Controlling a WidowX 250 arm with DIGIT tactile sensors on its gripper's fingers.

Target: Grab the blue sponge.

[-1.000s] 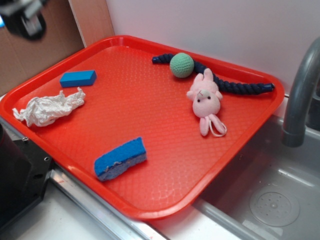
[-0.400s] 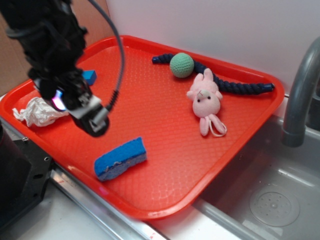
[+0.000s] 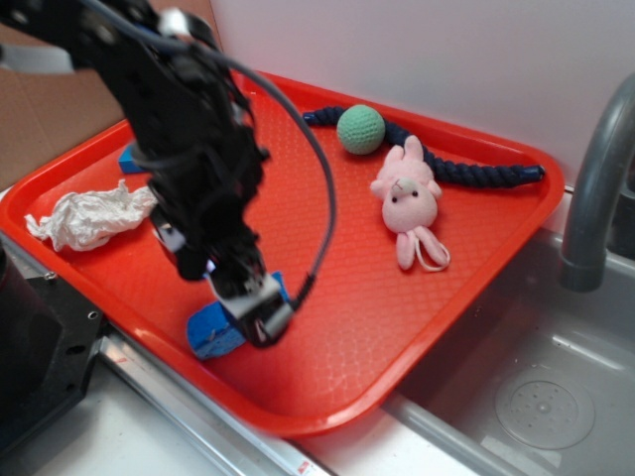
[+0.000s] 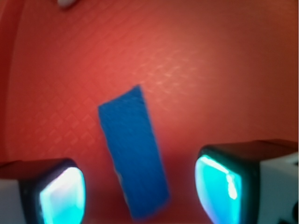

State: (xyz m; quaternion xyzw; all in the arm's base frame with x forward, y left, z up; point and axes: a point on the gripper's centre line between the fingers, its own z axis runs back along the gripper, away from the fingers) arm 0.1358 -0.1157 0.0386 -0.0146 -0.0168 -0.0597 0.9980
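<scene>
The blue sponge [image 3: 211, 327] lies near the front edge of the red tray [image 3: 327, 288], mostly hidden by my arm. In the wrist view the blue sponge [image 4: 133, 151] lies lengthwise between my two fingers, with red tray showing on both sides of it. My gripper [image 3: 260, 309] hangs just above the sponge's right part. My gripper [image 4: 140, 193] is open, its glowing cyan pads [image 4: 60, 196] wide apart and not touching the sponge.
A small plain blue block [image 3: 130, 159] and a crumpled white cloth [image 3: 84, 216] lie at the tray's left. A green ball [image 3: 360, 129], a dark blue rope [image 3: 476, 174] and a pink plush bunny [image 3: 407, 193] lie at the back right. A grey faucet [image 3: 595, 169] and sink stand to the right.
My arm has swung in from the upper left, across the tray and down to the sponge. It now covers most of the sponge and the small blue block.
</scene>
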